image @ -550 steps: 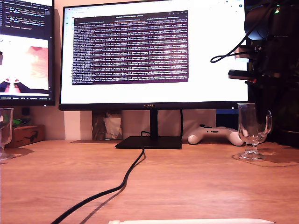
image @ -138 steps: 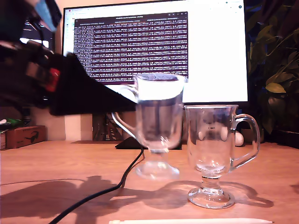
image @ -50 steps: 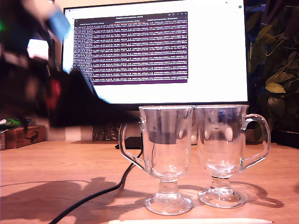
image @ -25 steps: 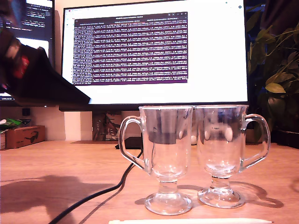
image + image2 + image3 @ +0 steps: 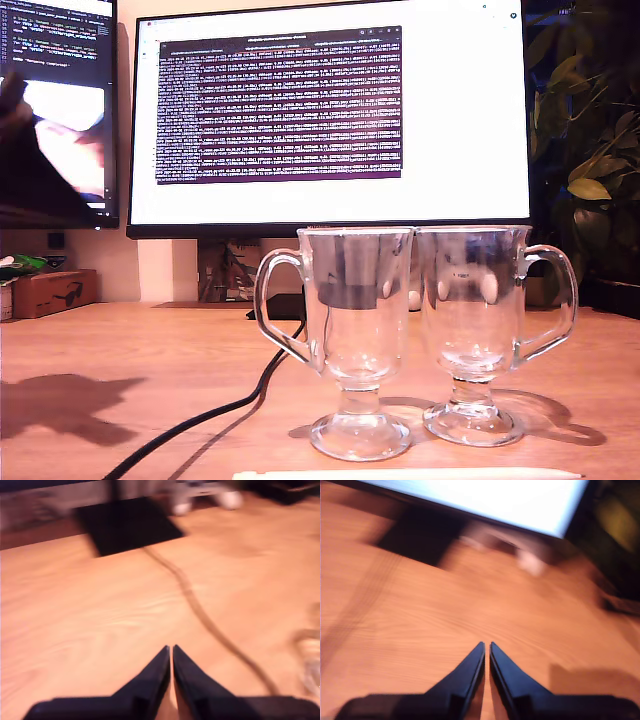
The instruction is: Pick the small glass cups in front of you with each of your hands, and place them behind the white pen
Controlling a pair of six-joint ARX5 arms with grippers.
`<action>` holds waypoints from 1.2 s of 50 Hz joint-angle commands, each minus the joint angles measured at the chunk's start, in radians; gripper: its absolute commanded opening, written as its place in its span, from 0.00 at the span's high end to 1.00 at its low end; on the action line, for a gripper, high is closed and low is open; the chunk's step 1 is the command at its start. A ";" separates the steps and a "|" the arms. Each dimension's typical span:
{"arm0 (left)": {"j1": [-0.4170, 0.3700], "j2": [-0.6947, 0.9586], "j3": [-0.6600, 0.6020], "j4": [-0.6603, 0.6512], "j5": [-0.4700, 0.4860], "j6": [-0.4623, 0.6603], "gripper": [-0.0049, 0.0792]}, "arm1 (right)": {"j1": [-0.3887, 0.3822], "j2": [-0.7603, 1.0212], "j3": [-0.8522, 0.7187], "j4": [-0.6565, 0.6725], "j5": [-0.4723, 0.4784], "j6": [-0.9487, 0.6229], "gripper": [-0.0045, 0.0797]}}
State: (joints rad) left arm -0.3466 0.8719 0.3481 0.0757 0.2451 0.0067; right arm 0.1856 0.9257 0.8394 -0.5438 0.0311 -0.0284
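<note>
Two small glass cups stand upright side by side on the wooden desk, one (image 5: 357, 300) with its handle toward the exterior view's left, the other (image 5: 470, 300) with its handle toward that view's right. The white pen (image 5: 410, 474) lies just in front of them at the exterior view's bottom edge. My first gripper (image 5: 171, 650) is shut and empty, over bare desk beside the cable, with a blurred glassy shape (image 5: 310, 662) at the picture's edge. Its dark arm (image 5: 30, 170) shows at the exterior view's left edge. My second gripper (image 5: 486, 645) is shut and empty above bare desk, and does not show in the exterior view.
A large monitor (image 5: 330, 120) stands behind the cups on a black base (image 5: 127, 525). A black cable (image 5: 230, 410) runs forward across the desk. A white game controller (image 5: 530, 562) lies near the base. A cardboard box (image 5: 50, 290) and a plant (image 5: 590, 150) flank the desk.
The dark arm has drawn back toward the exterior view's left edge, away from the cups, and its shadow on the desk has shrunk. Both cups have stayed put.
</note>
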 commanded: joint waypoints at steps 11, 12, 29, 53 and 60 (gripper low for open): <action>0.116 -0.004 -0.112 0.169 -0.048 -0.008 0.96 | -0.185 -0.093 -0.227 0.274 -0.060 0.027 0.95; 0.127 -0.006 -0.123 0.183 -0.048 -0.008 0.96 | -0.199 -0.094 -0.235 0.304 -0.060 0.027 0.95; 0.179 -0.083 -0.299 0.354 -0.100 -0.037 0.96 | -0.294 -0.100 -0.381 0.568 -0.100 0.060 0.95; 0.179 -0.319 -0.374 0.162 -0.248 -0.031 0.96 | -0.297 -0.149 -0.599 0.776 -0.115 0.106 0.95; 0.179 -0.419 -0.374 0.078 -0.296 -0.025 0.96 | -0.297 -0.207 -0.657 0.830 -0.122 0.108 0.95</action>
State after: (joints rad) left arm -0.1692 0.4805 0.0051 0.1658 -0.0364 -0.0231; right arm -0.1116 0.7387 0.1959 0.2615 -0.0845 0.0772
